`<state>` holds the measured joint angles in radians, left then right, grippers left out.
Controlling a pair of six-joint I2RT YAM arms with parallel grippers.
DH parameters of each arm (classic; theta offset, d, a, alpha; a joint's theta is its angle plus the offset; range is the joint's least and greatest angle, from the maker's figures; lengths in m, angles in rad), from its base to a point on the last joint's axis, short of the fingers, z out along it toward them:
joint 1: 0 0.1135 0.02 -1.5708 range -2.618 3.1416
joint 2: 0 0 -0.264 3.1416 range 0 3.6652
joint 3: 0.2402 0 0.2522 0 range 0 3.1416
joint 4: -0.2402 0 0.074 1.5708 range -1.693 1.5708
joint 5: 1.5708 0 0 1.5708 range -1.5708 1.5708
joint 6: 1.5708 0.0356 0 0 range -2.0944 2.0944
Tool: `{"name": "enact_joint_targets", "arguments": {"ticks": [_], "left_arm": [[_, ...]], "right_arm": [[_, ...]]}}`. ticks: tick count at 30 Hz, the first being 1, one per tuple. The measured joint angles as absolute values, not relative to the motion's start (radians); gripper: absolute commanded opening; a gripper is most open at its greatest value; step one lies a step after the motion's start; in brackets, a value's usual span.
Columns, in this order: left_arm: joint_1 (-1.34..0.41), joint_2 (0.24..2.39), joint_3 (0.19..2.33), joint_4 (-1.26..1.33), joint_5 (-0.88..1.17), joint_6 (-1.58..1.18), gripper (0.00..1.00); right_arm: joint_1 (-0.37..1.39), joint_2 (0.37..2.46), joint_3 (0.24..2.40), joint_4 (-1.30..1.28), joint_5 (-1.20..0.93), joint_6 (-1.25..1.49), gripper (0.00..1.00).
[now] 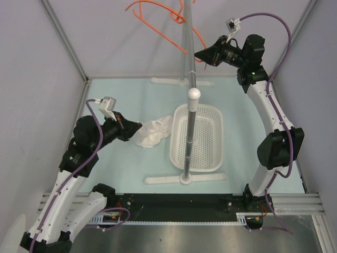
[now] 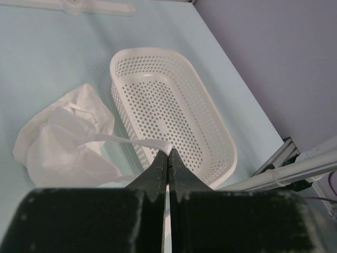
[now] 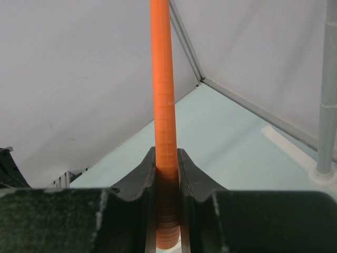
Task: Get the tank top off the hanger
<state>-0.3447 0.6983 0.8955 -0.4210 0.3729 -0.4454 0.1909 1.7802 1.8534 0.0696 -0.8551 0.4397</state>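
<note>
The white tank top [image 1: 154, 132] lies crumpled on the table just left of the basket, well apart from the hanger. In the left wrist view one narrow strap runs from the tank top [image 2: 63, 142] up to my left gripper [image 2: 168, 153], which is shut on the strap's end. From above, that left gripper [image 1: 138, 127] is raised well above the garment's left edge. The orange hanger [image 1: 160, 34] is high at the back beside the pole. My right gripper [image 1: 199, 55] is shut on one arm of it. In the right wrist view the hanger's bar [image 3: 162, 79] stands between the closed jaws of the right gripper [image 3: 167, 158].
A white perforated basket [image 1: 196, 107] sits mid-table, its rim [image 2: 158, 52] close to the left gripper. A grey pole [image 1: 190, 124] with a white ball [image 1: 195, 93] rises in front of the basket, on a white foot bar [image 1: 158, 180]. Grey walls close in both sides.
</note>
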Motion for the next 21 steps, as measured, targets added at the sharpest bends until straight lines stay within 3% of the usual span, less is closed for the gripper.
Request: {"name": "enact_joint_targets", "arguments": {"ticks": [10, 15, 18, 19, 21], "left_arm": [[-0.345, 0.731, 1.073, -0.431, 0.408, -0.466, 0.00], [-0.345, 0.780, 1.200, -0.426, 0.425, -0.482, 0.00], [-0.345, 0.801, 1.259, -0.413, 0.428, -0.497, 0.00], [-0.345, 0.805, 1.278, -0.405, 0.428, -0.501, 0.00], [-0.345, 0.810, 1.300, -0.394, 0.430, -0.513, 0.00]], "right_arm": [[0.179, 1.780, 1.806, 0.078, -0.860, 0.462, 0.00], [0.180, 1.776, 1.765, 0.086, -0.857, 0.472, 0.14], [0.181, 1.761, 1.704, 0.122, -0.841, 0.480, 0.28], [0.181, 1.752, 1.684, 0.135, -0.834, 0.482, 0.39], [0.184, 1.731, 1.653, 0.137, -0.822, 0.497, 0.49]]}}
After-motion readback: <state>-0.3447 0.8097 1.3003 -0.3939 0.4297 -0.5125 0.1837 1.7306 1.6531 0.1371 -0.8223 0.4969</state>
